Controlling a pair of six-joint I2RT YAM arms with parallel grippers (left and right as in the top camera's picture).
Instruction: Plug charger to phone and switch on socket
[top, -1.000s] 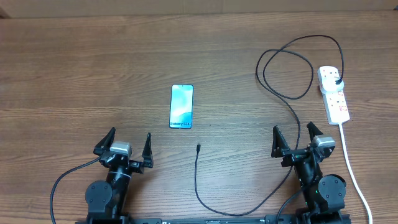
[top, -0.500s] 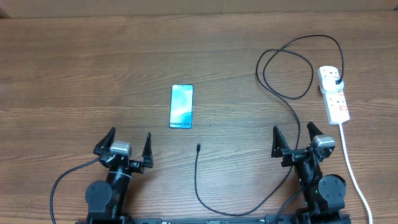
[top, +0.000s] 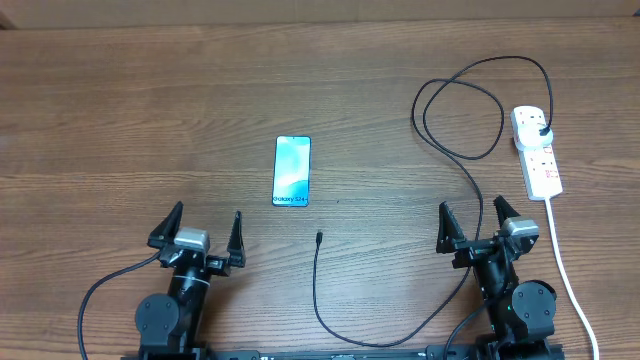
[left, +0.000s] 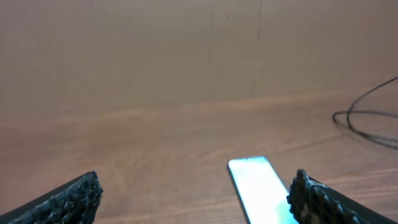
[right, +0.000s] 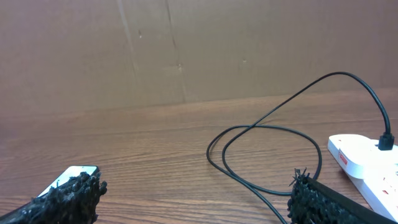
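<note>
The phone lies flat with its light blue screen up, left of the table's centre; it also shows in the left wrist view, and a corner of it in the right wrist view. The charger is a thin black cable. Its connector tip lies loose below and right of the phone. Its black plug sits in the white socket at the far right. My left gripper stands open below and left of the phone. My right gripper stands open beside the cable, left of the socket.
A thick white cord runs from the socket toward the near edge, past the right arm. The charger's loops lie on the table ahead of the right gripper. A brown wall stands behind the table.
My left gripper has shifted very slightly up. Nothing else has moved.
</note>
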